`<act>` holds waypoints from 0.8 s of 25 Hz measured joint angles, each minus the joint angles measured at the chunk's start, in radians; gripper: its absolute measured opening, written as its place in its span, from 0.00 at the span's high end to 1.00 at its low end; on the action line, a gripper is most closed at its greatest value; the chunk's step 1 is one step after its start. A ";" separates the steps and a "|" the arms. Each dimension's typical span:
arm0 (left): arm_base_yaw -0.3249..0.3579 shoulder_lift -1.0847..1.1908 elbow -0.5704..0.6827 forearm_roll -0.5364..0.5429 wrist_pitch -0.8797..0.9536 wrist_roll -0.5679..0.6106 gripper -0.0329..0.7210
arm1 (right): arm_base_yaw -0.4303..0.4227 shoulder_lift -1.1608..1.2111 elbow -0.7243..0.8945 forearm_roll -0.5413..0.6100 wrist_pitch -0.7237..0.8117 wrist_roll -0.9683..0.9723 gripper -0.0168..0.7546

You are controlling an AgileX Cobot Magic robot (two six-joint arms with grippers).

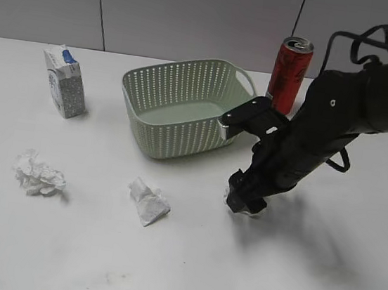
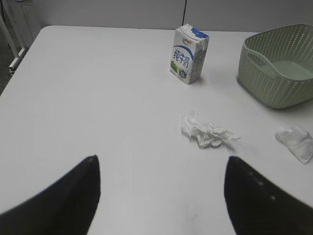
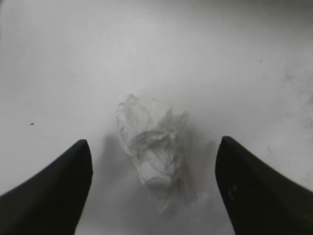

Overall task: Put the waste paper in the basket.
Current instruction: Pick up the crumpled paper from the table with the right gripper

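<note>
While the right gripper (image 1: pixel 245 200) hangs low over the white table (image 1: pixel 164 269), its two dark fingers (image 3: pixel 49 196) stand wide apart on either side of one crumpled wad of waste paper (image 3: pixel 154 156), which lies on the tabletop between them; whether the fingers touch the wad cannot be told. Seen from the exterior view, this wad (image 1: pixel 231 195) shows only as a small white edge under the gripper, in front of the near right corner of the basket (image 1: pixel 184 108). The pale green basket sits toward the back of the table, upright, its floor bare where it shows. A second wad (image 1: pixel 148 201) lies in front of the basket, apart from it, and a third wad (image 1: pixel 38 175) lies further to the left, well apart from the second. In the left wrist view both show again: the third wad (image 2: pixel 208 132) near the middle and the second wad (image 2: pixel 296 140) at the right edge, with the basket (image 2: pixel 264 83) beyond. The left gripper (image 2: pixel 161 196) is also spread wide, its dark fingertips (image 2: pixel 68 196) at the bottom of that view with nothing between them but bare table. A grey-white milk carton (image 1: pixel 64 81) with a blue top stands upright to the left of the basket, and a red can (image 1: pixel 290 65) stands just behind the basket's right end.
</note>
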 joint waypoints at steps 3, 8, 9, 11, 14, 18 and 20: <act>0.000 0.000 0.000 0.000 0.000 0.000 0.17 | 0.000 0.054 -0.002 -0.024 -0.030 0.001 0.21; 0.000 0.000 0.000 0.000 0.000 0.000 0.18 | 0.000 0.073 -0.006 -0.046 -0.038 0.002 0.31; 0.000 0.000 0.000 0.001 0.000 0.000 0.18 | 0.000 0.073 -0.006 -0.047 -0.038 0.002 0.36; 0.000 0.000 0.000 0.001 0.000 0.000 0.18 | 0.000 0.073 -0.006 -0.047 -0.038 0.002 0.52; 0.000 0.000 0.000 0.001 0.000 0.000 0.18 | 0.000 0.074 -0.011 -0.047 -0.028 0.002 0.78; 0.000 0.000 0.000 0.001 0.000 0.000 0.18 | 0.000 0.074 -0.054 -0.047 0.086 0.002 0.95; 0.000 0.000 0.000 0.001 0.000 0.000 0.18 | 0.000 0.064 -0.091 -0.047 0.171 0.002 0.95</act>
